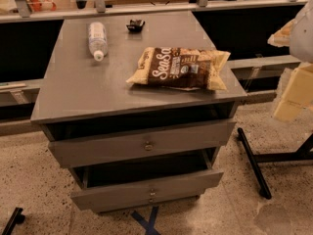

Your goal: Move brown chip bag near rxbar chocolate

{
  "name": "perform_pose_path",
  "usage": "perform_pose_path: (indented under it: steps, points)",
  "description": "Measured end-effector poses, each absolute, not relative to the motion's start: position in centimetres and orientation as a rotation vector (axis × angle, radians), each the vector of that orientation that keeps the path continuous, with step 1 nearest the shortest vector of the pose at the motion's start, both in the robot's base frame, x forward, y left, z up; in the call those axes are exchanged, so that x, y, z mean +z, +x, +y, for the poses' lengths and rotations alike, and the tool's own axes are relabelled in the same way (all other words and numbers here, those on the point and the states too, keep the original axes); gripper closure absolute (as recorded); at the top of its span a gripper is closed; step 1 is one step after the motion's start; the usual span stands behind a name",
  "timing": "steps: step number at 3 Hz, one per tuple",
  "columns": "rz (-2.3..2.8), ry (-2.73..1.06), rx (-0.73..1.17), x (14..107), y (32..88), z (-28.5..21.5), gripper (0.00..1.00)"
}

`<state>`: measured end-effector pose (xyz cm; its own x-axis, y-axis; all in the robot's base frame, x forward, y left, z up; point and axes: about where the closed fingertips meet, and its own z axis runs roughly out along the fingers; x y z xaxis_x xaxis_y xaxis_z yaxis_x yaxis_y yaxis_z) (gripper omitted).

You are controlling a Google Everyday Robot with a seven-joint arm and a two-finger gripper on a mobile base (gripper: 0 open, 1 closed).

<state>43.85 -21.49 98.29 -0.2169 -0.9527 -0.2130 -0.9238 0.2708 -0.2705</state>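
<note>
We are listing: brown chip bag [178, 67] lying front-right on table [73, 89]; rxbar chocolate [135, 25] at far edge; claw [295, 93] hovering beyond right side, grip wide open.

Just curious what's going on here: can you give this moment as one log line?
claw: off right of cabinet | brown chip bag: front right, untouched | rxbar chocolate: back middle | bottle: back left

Top of grey cabinet [73, 92]: brown chip bag [178, 67] lies flat, front right; rxbar chocolate [135, 24] rear centre, well apart from it; clear bottle [97, 39] on its side, rear left. Both drawers [146, 143] ajar. The gripper [293, 94] hangs off the cabinet's right side, touching nothing
</note>
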Motion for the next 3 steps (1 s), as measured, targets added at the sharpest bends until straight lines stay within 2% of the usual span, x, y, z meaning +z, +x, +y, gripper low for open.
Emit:
perform_pose_path:
  steps: [2,3]
  points:
    - [2.198,-1.675,-0.093,98.5,44.1,-21.4,0.00]
    - [2.121,-1.537,0.020,98.3,46.3,-20.7,0.00]
